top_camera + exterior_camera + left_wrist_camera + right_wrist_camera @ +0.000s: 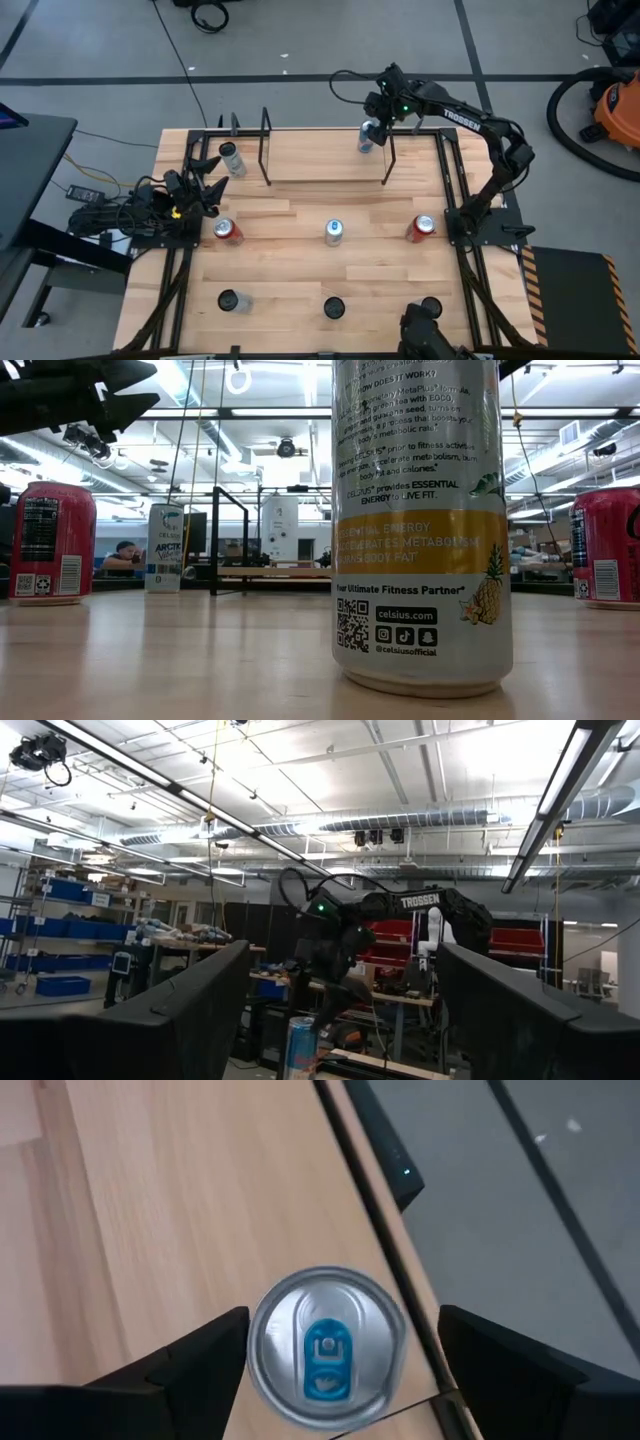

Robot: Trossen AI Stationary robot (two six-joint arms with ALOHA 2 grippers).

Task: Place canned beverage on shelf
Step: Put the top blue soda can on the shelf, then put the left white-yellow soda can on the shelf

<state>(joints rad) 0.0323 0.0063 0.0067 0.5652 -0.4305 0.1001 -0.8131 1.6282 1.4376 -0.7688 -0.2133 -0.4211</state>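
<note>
The shelf (325, 158) stands at the table's far side, a light wood board between black rod end frames. A silver can with a blue tab (327, 1348) stands upright on the board's right end (367, 137), near its far edge. My right gripper (342, 1342) hovers over it, slanting down and open. Its fingers stand on either side of the can's top: one shows a clear gap, the other is very close. My left gripper (205, 188) waits open at the table's left edge, raised and holding nothing.
A pale can (232, 160) stands left of the shelf. Two red cans (227, 231) (423, 228) and a silver one (333, 232) line the table's middle, and three dark-topped cans (333, 308) stand near the front edge. Black rails run along both sides.
</note>
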